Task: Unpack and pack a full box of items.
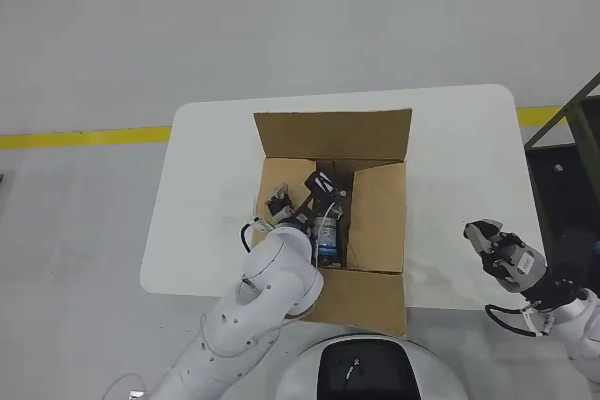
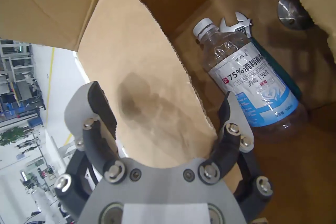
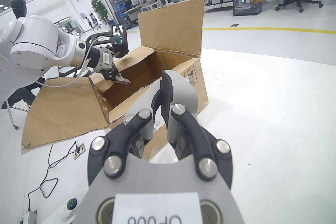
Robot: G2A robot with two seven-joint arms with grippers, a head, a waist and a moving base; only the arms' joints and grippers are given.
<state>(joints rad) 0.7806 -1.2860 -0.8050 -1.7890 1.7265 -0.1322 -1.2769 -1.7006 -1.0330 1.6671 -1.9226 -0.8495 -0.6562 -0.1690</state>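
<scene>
An open cardboard box (image 1: 332,135) stands mid-table with its flaps spread. Inside lies a clear bottle (image 2: 252,86) with a white cap and a blue-and-white label, also seen from above as the bottle (image 1: 327,236). A silver wrench (image 2: 236,24) with a teal handle lies beside it. A round metal part (image 2: 290,12) is half hidden under a flap. My left gripper (image 2: 162,104) hangs open and empty over the box's inner flap (image 2: 147,88), just short of the bottle. My right gripper (image 3: 168,93) is shut on nothing, above the table to the right of the box (image 3: 170,33).
The white table (image 1: 460,130) has bare surface on both sides of the box. A dark metal frame (image 1: 580,120) stands off the table's right edge. The box's near flap (image 1: 365,300) hangs toward the robot.
</scene>
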